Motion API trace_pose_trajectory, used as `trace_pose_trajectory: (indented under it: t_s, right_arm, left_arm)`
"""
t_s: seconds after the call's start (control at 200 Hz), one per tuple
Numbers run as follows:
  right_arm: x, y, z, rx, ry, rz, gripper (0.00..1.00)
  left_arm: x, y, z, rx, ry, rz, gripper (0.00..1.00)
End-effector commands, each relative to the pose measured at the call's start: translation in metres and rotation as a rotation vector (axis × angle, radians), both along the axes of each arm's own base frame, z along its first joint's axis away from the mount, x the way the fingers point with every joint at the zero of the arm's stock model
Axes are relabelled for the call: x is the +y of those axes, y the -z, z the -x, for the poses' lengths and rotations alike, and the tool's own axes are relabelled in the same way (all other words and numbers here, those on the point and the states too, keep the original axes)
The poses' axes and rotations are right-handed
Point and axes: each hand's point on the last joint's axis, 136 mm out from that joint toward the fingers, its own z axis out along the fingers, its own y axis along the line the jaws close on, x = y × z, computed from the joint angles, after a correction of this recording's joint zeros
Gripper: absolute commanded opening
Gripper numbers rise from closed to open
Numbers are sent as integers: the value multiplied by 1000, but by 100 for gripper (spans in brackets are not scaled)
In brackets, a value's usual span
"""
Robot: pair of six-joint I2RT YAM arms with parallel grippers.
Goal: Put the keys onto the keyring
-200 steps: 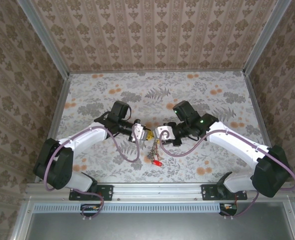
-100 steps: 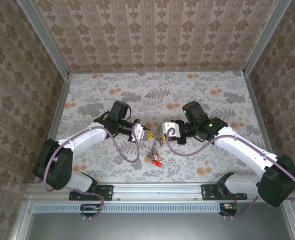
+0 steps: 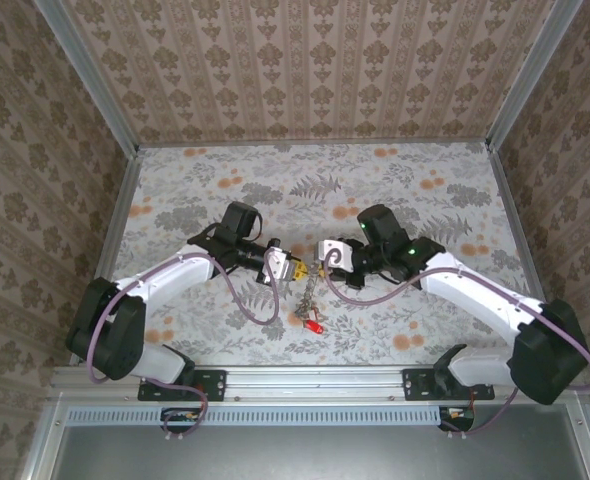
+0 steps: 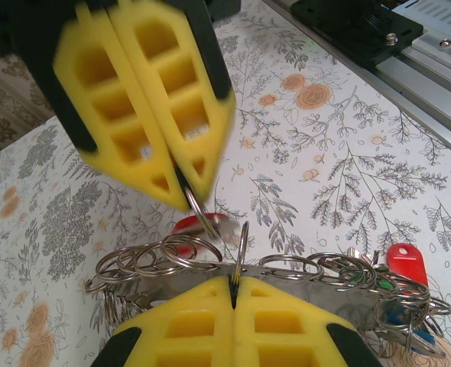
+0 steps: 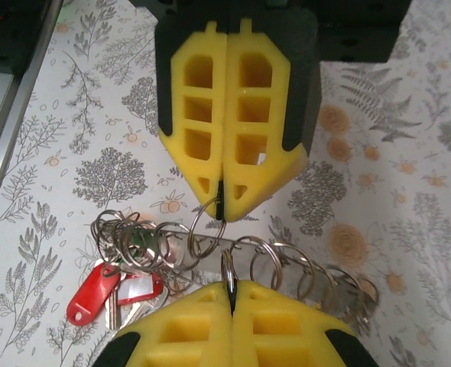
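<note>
Over the floral-print table (image 3: 425, 200), yellow-padded left gripper (image 4: 231, 283) and right gripper (image 5: 229, 284) are each pinched fully shut on a small silver split ring (image 4: 241, 248) strung on the thin greyish keyring (image 4: 202, 267).

Floral-print table cover (image 3: 275, 190), grey leaves with orange blooms, evenly lit, no hard shadows. Enclosed on three sides by walls (image 3: 305, 70) in beige damask wallpaper. Framed by slanted aluminium posts (image 3: 90, 80) at both back corners. Edged along the near side by a metal rail (image 3: 315, 378), with a ribbed strip and a grey panel (image 3: 315, 450) below.
</note>
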Motion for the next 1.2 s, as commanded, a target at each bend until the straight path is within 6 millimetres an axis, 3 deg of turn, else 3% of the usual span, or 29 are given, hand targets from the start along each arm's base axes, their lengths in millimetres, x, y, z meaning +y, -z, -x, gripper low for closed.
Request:
trace_pose_trajectory:
  t_s: [0.0, 0.365, 0.655, 1.2]
  right_arm:
    - [10, -14, -13, -28, 20, -36, 0]
    - [18, -18, 6, -20, -93, -77, 0]
    - [13, -14, 39, 65, -225, -43, 0]
    - [11, -13, 43, 9, -268, 6, 0]
  left_arm:
    - [-5, -12, 8, 9, 46, 36, 0]
    - [-4, -8, 11, -20, 56, 7, 0]
    - [-4, -9, 9, -165, 18, -14, 0]
    - [-5, -18, 11, -202, 29, 17, 0]
